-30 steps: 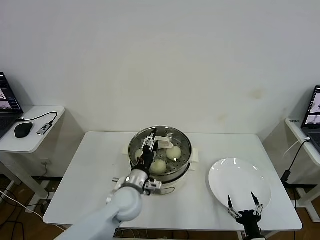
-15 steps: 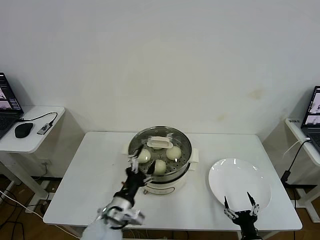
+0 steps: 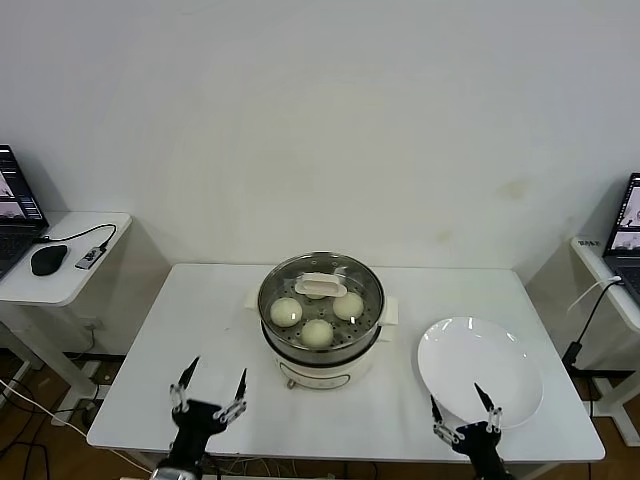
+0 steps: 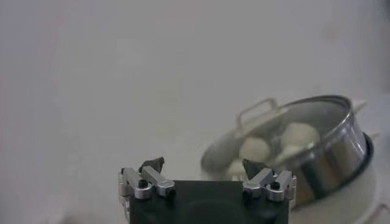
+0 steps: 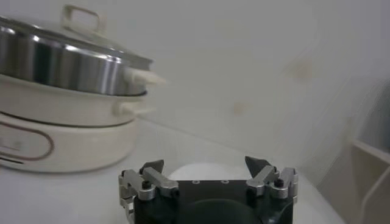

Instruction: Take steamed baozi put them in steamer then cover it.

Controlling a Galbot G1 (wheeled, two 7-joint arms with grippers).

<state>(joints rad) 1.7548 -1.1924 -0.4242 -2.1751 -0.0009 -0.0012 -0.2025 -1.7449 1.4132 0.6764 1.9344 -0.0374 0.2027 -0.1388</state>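
A white table (image 3: 200,310) is carrying the steamer (image 3: 321,345) at its centre, the cover (image 3: 320,290) sitting on top and steamed baozi (image 3: 317,332) showing inside. Well apart from the steamer, the left gripper (image 3: 209,390) and right gripper (image 3: 461,408) are hanging wide open, holding nothing.

Right gripper (image 5: 208,172): fingers (image 5: 263,172) spread apart, nothing between them.
Steamer (image 5: 67,73): steel pot on its white base, on the desk (image 5: 73,195).
Cover (image 5: 73,30): seated on the steamer, handle on top.
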